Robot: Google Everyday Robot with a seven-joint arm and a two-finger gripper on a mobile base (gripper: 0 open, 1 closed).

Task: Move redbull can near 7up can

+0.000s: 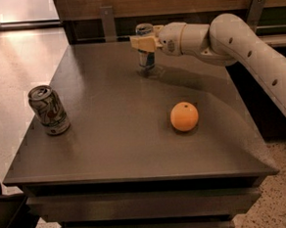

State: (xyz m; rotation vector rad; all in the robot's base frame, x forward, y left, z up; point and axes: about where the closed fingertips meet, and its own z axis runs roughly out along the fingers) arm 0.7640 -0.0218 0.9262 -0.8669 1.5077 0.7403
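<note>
The slim blue-and-silver redbull can (146, 61) stands upright at the far middle of the dark table (111, 147). My gripper (143, 42) reaches in from the right and its cream fingers are closed around the can's upper part. The can's base is at or just above the tabletop; I cannot tell which. The stouter, dented silver-white 7up can (48, 111) with green and red markings stands upright near the table's left edge, well apart from the redbull can.
An orange (184, 116) lies on the table right of centre, between the front edge and the redbull can. My white arm (236, 41) spans the far right side. A wooden wall with metal brackets runs behind the table.
</note>
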